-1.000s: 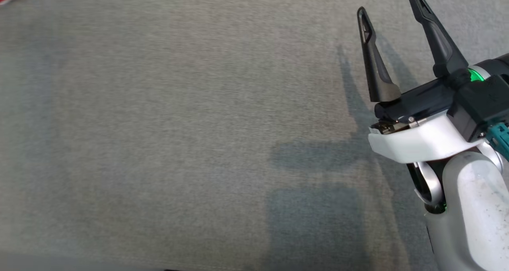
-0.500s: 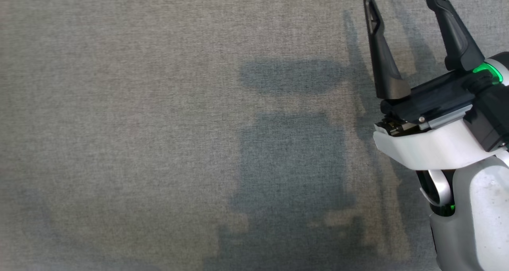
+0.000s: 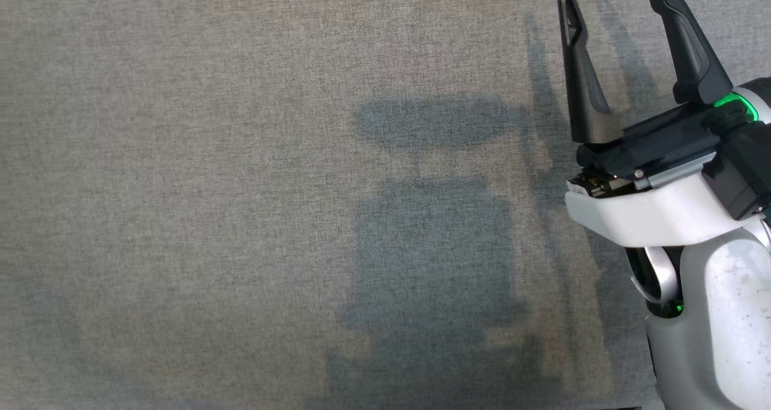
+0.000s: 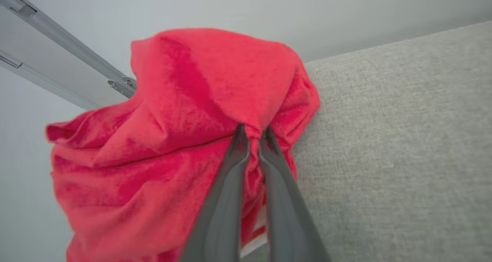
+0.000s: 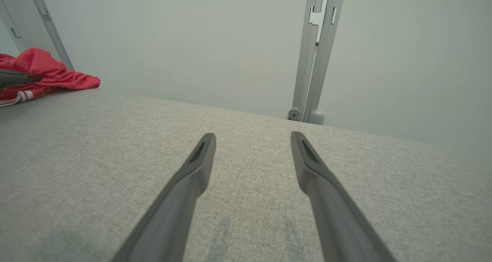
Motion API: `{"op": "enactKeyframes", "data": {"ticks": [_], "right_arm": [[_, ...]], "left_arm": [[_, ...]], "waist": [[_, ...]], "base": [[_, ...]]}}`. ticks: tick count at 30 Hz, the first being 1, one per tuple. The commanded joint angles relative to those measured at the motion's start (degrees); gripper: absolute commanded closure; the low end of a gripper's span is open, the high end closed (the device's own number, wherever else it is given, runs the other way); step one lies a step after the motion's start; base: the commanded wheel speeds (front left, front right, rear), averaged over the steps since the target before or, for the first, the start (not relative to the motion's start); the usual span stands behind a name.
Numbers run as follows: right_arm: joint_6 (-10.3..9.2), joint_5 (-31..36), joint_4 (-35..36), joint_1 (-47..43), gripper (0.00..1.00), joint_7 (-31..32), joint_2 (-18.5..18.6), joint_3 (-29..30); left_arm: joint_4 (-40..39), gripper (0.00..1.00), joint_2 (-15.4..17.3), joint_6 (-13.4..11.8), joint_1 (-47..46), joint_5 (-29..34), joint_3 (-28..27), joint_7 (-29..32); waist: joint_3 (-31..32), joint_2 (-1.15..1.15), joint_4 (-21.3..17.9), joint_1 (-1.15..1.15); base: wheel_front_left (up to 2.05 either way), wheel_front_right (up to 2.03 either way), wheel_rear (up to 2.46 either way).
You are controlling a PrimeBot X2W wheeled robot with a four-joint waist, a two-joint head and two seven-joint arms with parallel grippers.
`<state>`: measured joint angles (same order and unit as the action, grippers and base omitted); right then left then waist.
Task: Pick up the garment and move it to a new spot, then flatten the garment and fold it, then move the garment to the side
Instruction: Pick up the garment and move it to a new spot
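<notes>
Left claw (image 4: 252,132) was closed on a pinch of the red garment (image 4: 200,81), fingers nearly together, with the fabric drawn into a peak at the tips. The garment sat heaped at the far left edge of the grey bench (image 4: 384,139), before a pale wall (image 4: 230,4) with metal rails (image 4: 57,42). Right claw (image 5: 252,137) was open and empty, held low over bare bench, well apart from the garment, fingers pointing toward an upright post (image 5: 317,54).

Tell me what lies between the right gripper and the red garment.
Nothing but the bare grey cloth surface lies between the right gripper and the garment, as the right wrist view shows.
</notes>
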<state>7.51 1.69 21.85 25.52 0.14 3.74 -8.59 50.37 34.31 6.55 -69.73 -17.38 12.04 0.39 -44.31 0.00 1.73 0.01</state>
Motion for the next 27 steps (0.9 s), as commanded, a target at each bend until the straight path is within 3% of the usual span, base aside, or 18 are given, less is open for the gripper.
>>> {"op": "enactKeyframes", "data": {"ticks": [1, 8, 18, 19, 27], "right_arm": [[-0.04, -0.4, -0.8, 0.4, 0.0, -0.7, -0.1, 0.3], [-0.04, -1.7, -4.9, -1.9, 0.0, -3.0, -0.6, 2.0], [-0.04, -4.9, -11.1, -9.0, 0.0, -6.3, -0.8, 5.9], [-0.04, -6.1, -12.3, -10.5, 0.0, -6.9, -0.8, 6.3], [-0.04, -8.7, -14.4, -15.7, 0.0, -8.0, -0.8, 8.2]], "left_arm": [[-0.8, 1.0, 0.4, 0.3, -0.2, -0.2, 0.5, -0.7], [-6.0, 1.0, 1.3, 0.9, 1.1, -2.0, 4.5, -1.3], [-23.6, 1.0, 3.5, 0.9, 5.3, -9.7, 21.2, 1.7], [-26.8, 1.0, 3.3, 0.9, 6.5, -10.4, 24.2, 1.6], [-35.9, 1.0, -2.2, 0.2, 13.5, -13.1, 31.5, -1.2]], "waist": [[3.1, 0.0, 0.4, -0.01], [11.5, 0.0, 0.2, -0.01], [26.2, 0.0, -1.9, -0.01], [28.7, 0.0, -2.9, -0.01], [33.5, 0.0, -7.8, -0.01]], "base": [[0.0, 0.0, 0.0], [0.0, 0.0, 0.0], [0.0, 0.0, 0.0], [0.0, 0.0, 0.0], [0.0, 0.0, 0.0]]}}
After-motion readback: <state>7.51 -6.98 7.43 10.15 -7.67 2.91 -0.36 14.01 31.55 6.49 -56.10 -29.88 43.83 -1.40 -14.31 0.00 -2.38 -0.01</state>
